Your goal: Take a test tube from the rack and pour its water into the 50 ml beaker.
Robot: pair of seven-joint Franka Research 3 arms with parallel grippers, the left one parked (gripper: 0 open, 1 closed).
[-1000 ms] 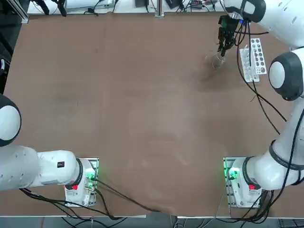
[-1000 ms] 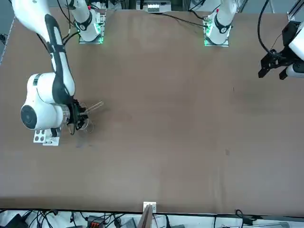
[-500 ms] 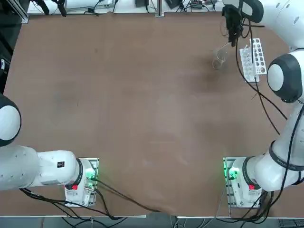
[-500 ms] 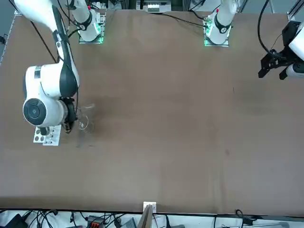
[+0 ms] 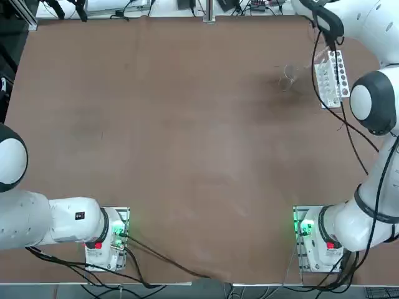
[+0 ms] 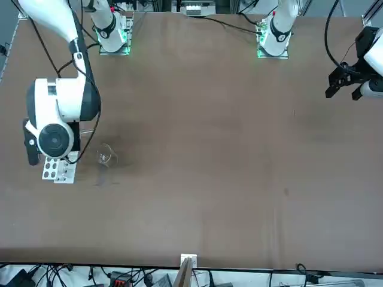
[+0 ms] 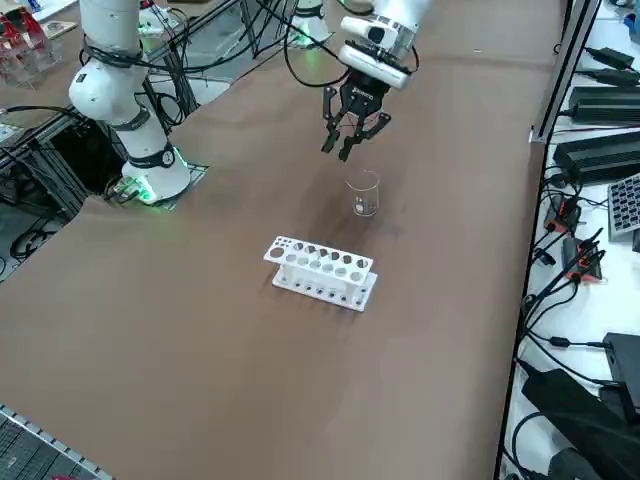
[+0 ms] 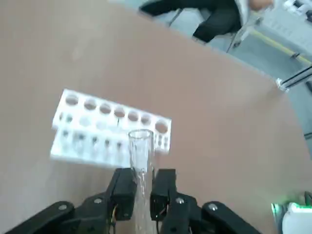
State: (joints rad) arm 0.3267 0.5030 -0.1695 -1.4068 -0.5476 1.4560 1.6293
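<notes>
Two jaws of my right gripper pinch the test tube, leaving its mouth free, I think for pouring. The beaker sits beside the rack, toward the tabletop's far right corner, probably so I needn't reach far.

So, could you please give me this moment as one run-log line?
right hand: shut on test tube | rack: on table | beaker: upright on table

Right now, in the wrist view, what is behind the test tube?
The rack and tabletop; the right gripper, holding the tube above the tabletop, hides what lies behind its fingers.
</notes>
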